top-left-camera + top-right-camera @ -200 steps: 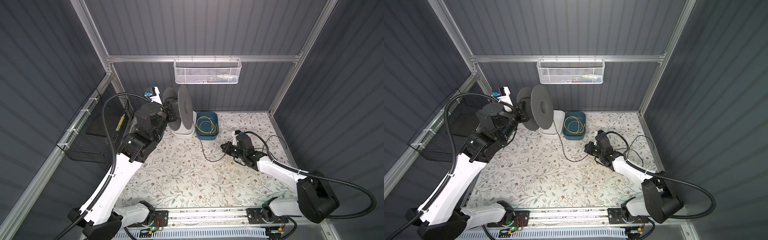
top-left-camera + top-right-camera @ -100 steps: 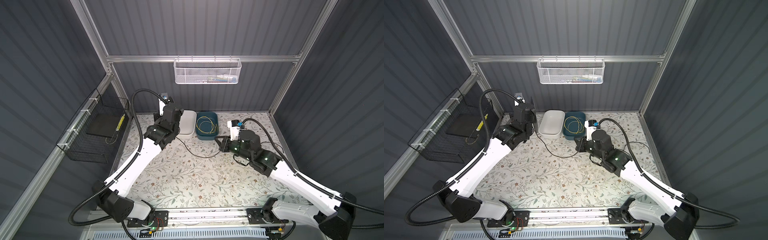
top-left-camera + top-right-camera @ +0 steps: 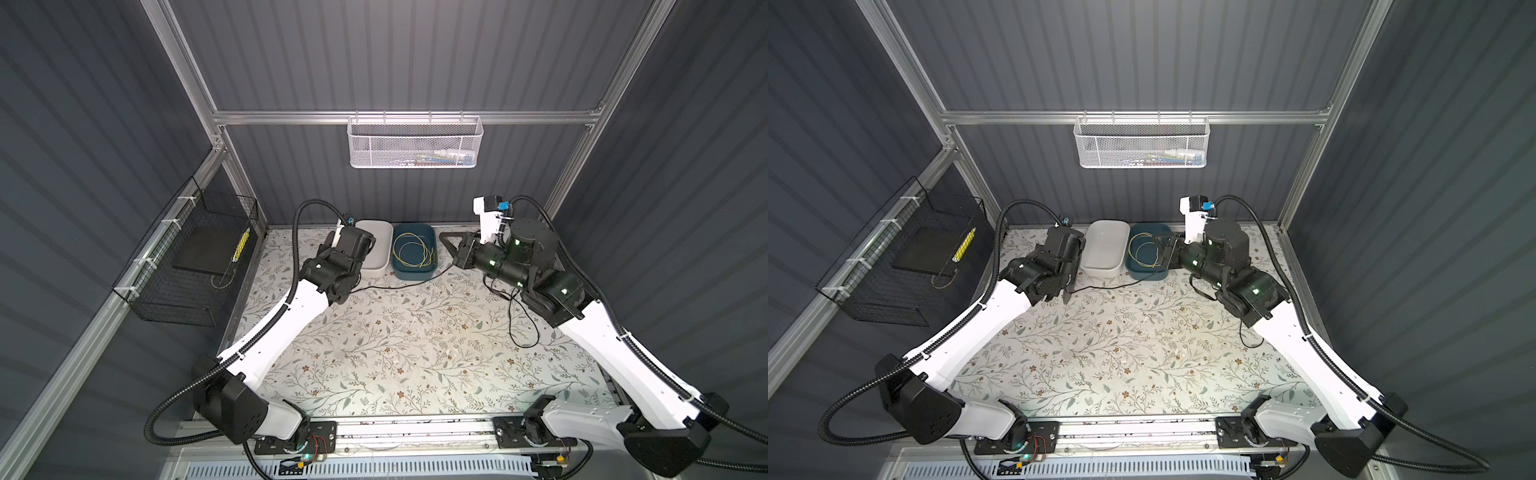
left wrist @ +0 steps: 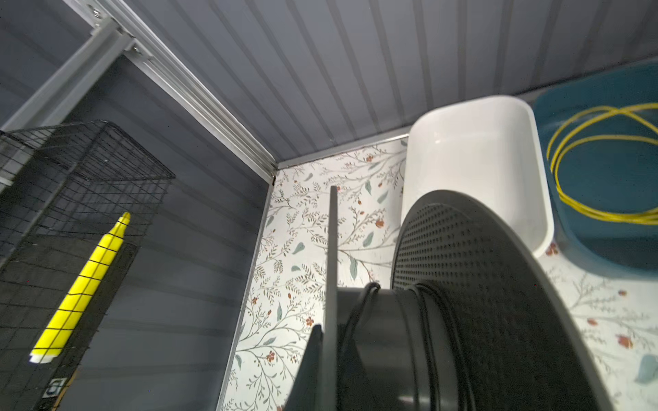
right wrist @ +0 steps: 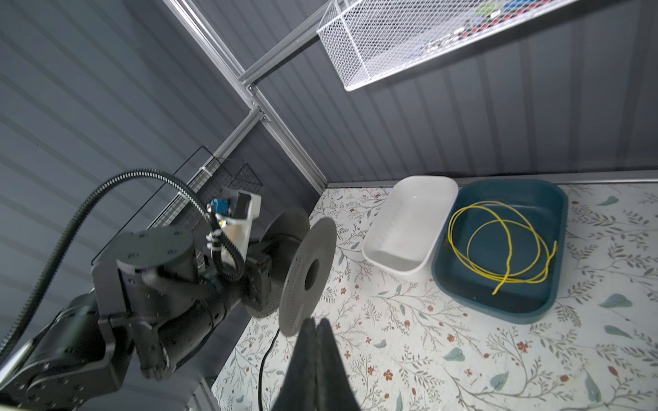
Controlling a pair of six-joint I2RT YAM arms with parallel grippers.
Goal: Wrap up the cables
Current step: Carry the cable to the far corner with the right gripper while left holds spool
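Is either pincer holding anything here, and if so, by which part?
Left pincer clamps the black spool by one of its flanges, edge-on. Right pincer is shut on the thin black cable.

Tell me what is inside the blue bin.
A loose yellow wire coil lies in the blue bin, nothing else visible. In the right wrist view, its near wall hides a strip of floor.

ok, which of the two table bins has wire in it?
The dark teal bin, beside the white bin: a yellow wire coil lies inside; the white one shows none.
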